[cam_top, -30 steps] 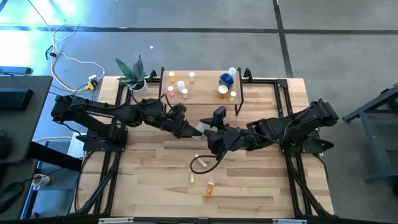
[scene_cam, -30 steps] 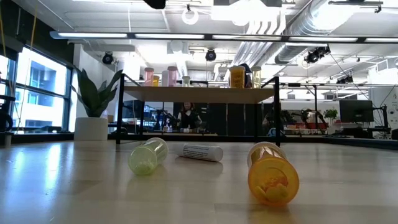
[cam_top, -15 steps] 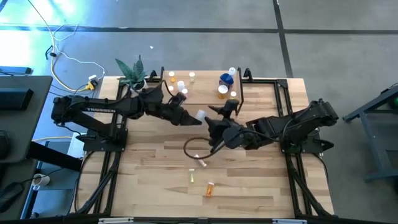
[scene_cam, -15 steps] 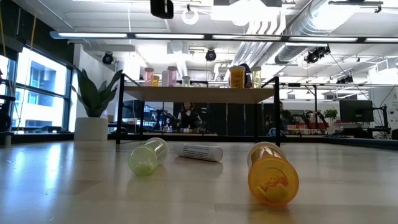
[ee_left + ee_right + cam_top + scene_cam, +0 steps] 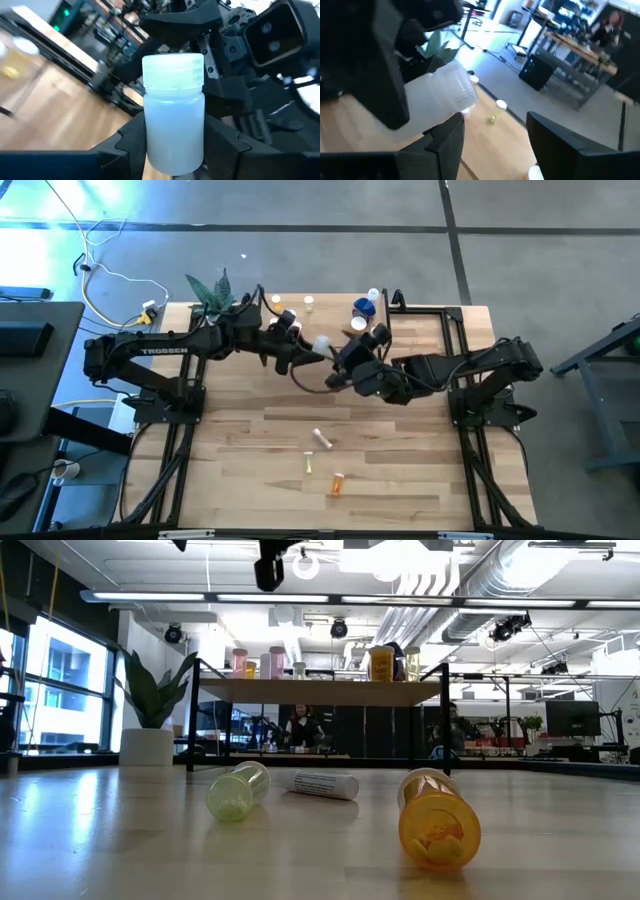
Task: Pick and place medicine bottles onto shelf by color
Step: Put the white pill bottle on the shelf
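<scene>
Now white bottle (image 5: 174, 120) upright (cap up).

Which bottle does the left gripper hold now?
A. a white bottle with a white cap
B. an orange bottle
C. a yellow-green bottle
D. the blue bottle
A: the left wrist view shows the white bottle upright between the fingers of the left gripper, while the orange and yellow-green bottles lie on the table.
</scene>
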Controlling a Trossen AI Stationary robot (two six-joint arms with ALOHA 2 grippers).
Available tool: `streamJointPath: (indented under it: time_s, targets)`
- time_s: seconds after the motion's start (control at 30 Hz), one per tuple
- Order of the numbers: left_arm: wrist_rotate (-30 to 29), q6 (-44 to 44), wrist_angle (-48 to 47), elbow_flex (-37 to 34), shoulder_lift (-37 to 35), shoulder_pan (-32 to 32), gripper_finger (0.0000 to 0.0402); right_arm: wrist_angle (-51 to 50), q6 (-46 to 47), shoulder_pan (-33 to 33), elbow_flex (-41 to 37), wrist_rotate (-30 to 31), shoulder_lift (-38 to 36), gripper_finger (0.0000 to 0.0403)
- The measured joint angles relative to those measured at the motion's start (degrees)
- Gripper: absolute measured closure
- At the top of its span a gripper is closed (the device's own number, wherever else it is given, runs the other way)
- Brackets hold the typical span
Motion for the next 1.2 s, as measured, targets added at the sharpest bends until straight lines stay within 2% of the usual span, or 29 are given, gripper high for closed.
streamJointPath:
  time_s: [0.1,0.27,0.57,0.7,0.77,1.0,1.2]
  targets:
    - [0.13,4.17,-0.84,-0.21,0.16,0.97,0.0258,0.31,3.87,-2.03,0.07,1.54,-0.3,0.0201]
    - [-0.48,11.21,-0.26,-0.18,0.09,2.21,0.0257,0.2,8.8,-5.74,0.13,0.45,-0.28,0.0201]
    - [-5.99,23.01,-0.12,-0.18,0.09,2.92,0.0255,1.54,13.62,-12.5,0.11,-11.99,-1.82,0.0201]
    - [-9.34,26.87,-0.03,-0.15,0.09,3.12,0.0255,3.24,12.53,-15.25,0.11,-16.3,-4.28,0.0201]
    - [-11.29,29.2,-0.01,-0.13,0.09,3.12,0.0255,4.91,10.71,-16.75,0.11,-21.06,-5.59,0.0201]
    - [-19.57,40.07,0.01,-0.1,0.07,3.12,0.0255,11.29,2.29,-23.38,0.11,-43.84,-7.72,0.0201]
    - [-23.95,47.31,0.04,-0.1,0.04,3.12,0.0255,11.97,-4.68,-28.01,0.09,-56.08,-8.0,0.0201]
